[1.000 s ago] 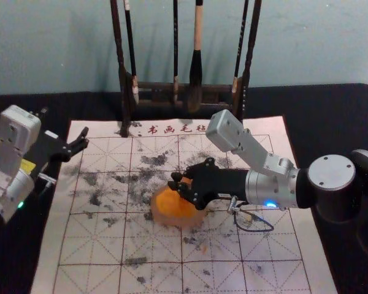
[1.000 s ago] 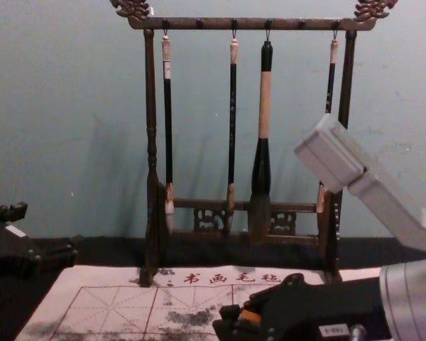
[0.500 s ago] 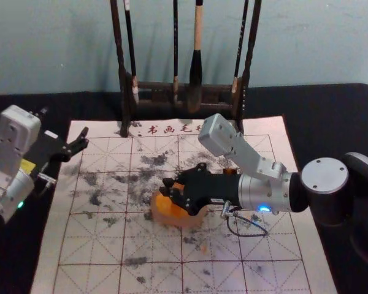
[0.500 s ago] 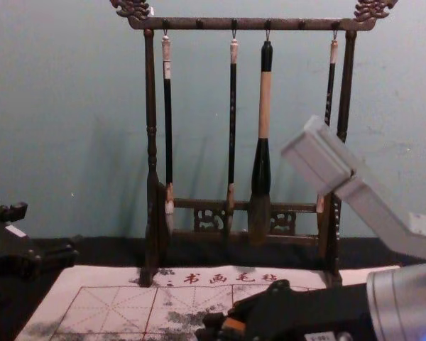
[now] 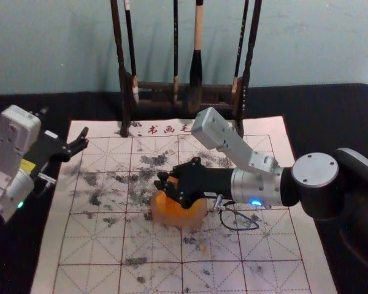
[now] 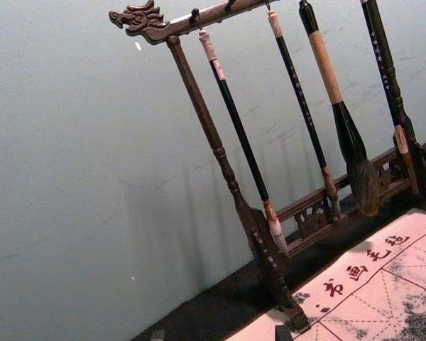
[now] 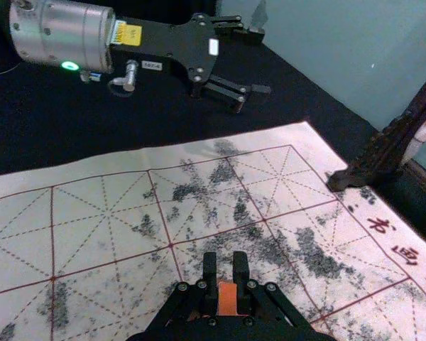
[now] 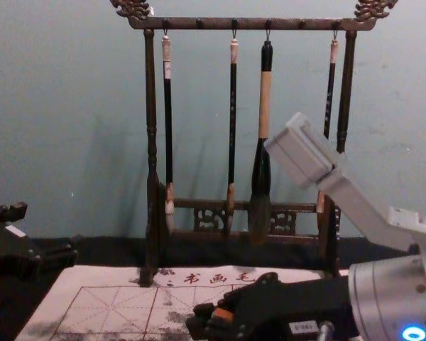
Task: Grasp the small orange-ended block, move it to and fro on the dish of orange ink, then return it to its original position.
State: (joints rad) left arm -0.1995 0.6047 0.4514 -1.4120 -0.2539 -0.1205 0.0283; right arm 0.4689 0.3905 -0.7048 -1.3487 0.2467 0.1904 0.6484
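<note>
Your right gripper (image 7: pixel 225 264) is narrowed on the small orange-ended block (image 7: pixel 227 298), one black finger along each side, and it reaches in from the right to hang over the dish of orange ink (image 5: pixel 190 218). The block is therefore above the far part of the dish; you can't tell from here whether its lower end touches the ink. Judge it light and stiff, probably wood or an ink stick, unlikely to crush but likely to turn slick where ink wets it. Your best hold is on the dry flat sides, well up from the inked end, firm enough that drag won't pivot it. You seem to be at the rubbing step, so your next move calls for short, level strokes to and fro; press too hard and you may skid the dish or twist the block. The dish sits near the middle of the gridded calligraphy felt (image 5: pixel 92 245), which is blotched with dark ink. To the left, your left gripper (image 7: pixel 259 64) is idle beside the felt's edge, fingers spread and holding nothing. At the far side stands the carved wooden brush rack (image 8: pixel 199 23), with a thick brush (image 8: pixel 265 106) and slimmer ones hanging from it.
</note>
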